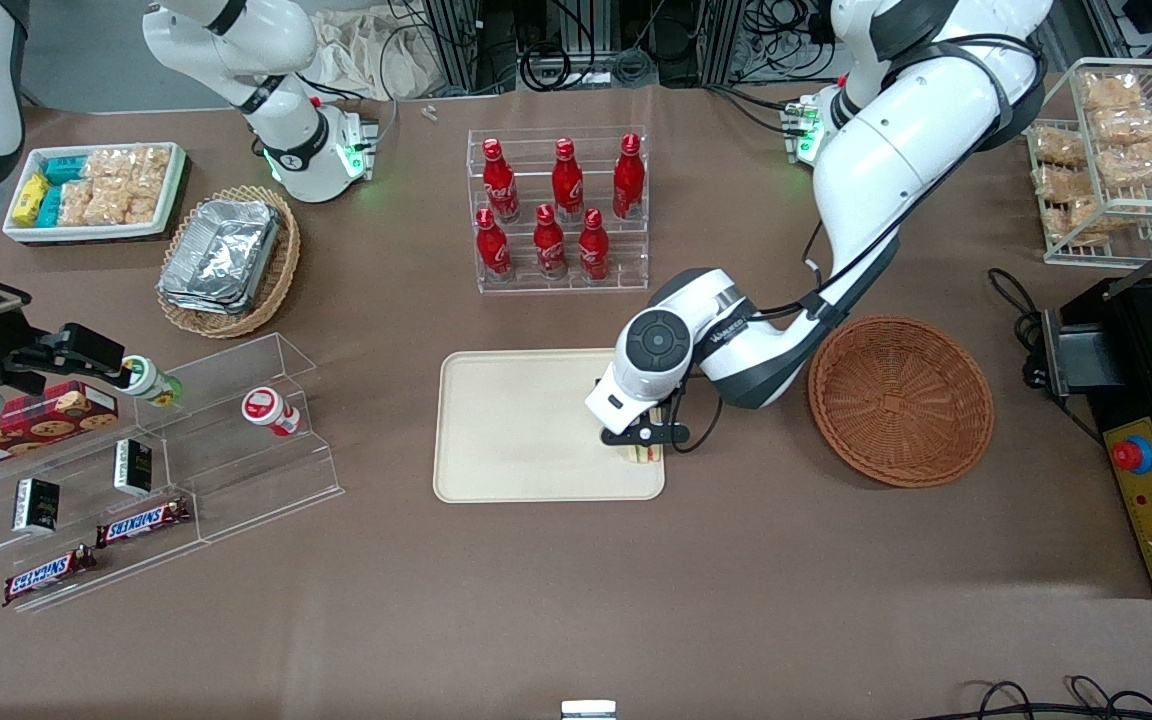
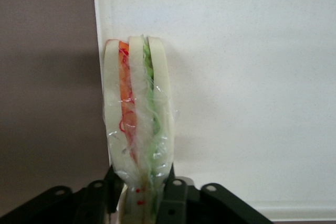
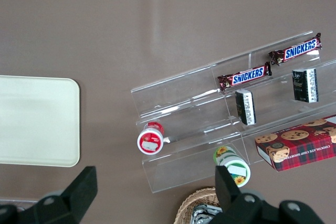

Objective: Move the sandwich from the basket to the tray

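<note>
The sandwich [image 2: 137,114], a plastic-wrapped wedge of pale bread with orange-red and green layers, stands on edge between the fingers [image 2: 176,195] of my left gripper [image 2: 140,192], which is shut on it. In the front view the gripper [image 1: 644,448] holds the sandwich [image 1: 647,454] low over the corner of the cream tray [image 1: 526,430] that lies nearest the basket and the front camera. The wrist view shows the sandwich over the tray [image 2: 236,77] rim. I cannot tell whether it touches the tray. The reddish-brown basket [image 1: 901,400] lies beside the tray, toward the working arm's end, with nothing in it.
A clear rack of red bottles [image 1: 561,215] stands farther from the front camera than the tray. Toward the parked arm's end are a tan wicker basket with foil containers [image 1: 226,262], a white snack bin [image 1: 96,190] and acrylic snack shelves [image 1: 146,470]. A black appliance [image 1: 1146,420] sits past the basket.
</note>
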Robot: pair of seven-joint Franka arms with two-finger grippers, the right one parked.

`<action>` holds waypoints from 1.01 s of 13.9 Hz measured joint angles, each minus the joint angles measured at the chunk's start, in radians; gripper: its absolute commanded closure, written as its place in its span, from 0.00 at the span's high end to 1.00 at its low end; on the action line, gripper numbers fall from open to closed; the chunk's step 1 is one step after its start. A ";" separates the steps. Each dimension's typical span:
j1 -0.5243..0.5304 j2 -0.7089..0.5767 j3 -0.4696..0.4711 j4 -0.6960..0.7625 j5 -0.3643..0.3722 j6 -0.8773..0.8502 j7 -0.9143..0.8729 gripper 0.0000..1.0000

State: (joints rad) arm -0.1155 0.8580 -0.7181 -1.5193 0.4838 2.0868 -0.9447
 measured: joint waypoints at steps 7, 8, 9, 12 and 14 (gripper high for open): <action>0.008 -0.070 0.000 0.100 0.008 -0.128 -0.020 1.00; 0.009 -0.112 0.000 0.125 -0.002 -0.187 -0.020 1.00; 0.010 -0.160 0.004 0.143 -0.030 -0.233 -0.020 1.00; 0.008 -0.324 0.102 0.143 -0.153 -0.302 0.041 1.00; 0.007 -0.411 0.191 0.135 -0.240 -0.362 0.130 1.00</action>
State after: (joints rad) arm -0.1082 0.4466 -0.5267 -1.3839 0.2439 1.7247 -0.8151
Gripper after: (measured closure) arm 0.000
